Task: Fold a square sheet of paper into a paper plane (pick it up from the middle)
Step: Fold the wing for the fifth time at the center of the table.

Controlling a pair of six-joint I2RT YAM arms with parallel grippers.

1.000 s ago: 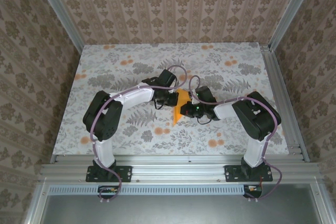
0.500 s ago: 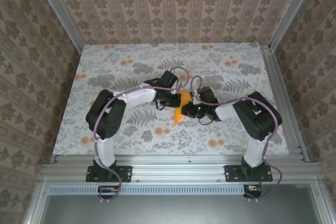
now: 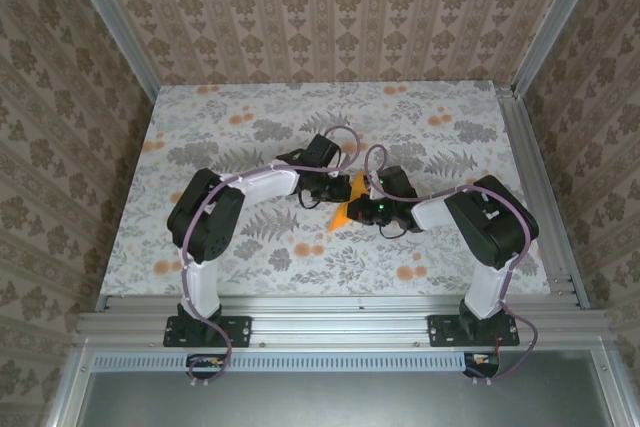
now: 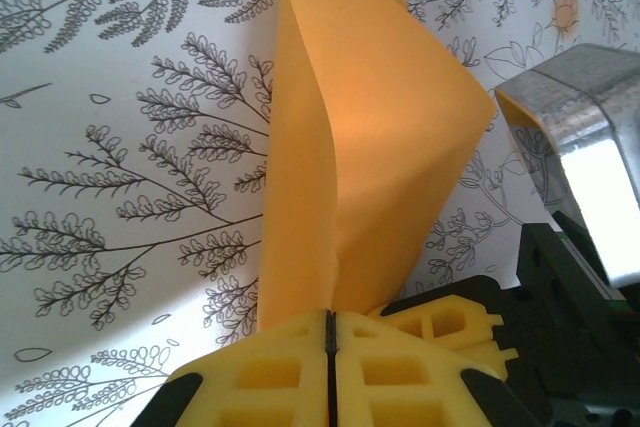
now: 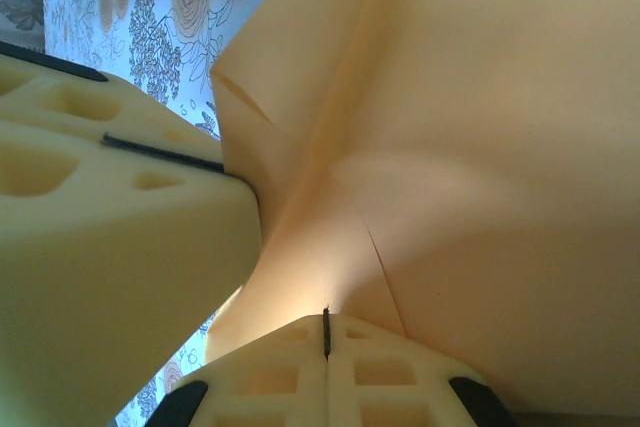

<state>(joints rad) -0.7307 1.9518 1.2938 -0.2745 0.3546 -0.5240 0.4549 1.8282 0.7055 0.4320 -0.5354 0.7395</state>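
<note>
The left gripper is pinched shut on one edge of the thin, bright-orange, partly folded square sheet of paper, held over the middle of the leaf-printed table. The right gripper is clamped on the opposite side. The paper looks light, floppy and easily torn or creased, so it is probably best gripped gently at the edges beside a fold.

The square sheet of paper is thin, matt orange paper, smooth between soft creases. The left gripper has fingers of matt yellow moulded plastic. The table bears a smooth printed floral covering, and its frame rail is brushed metal.
</note>
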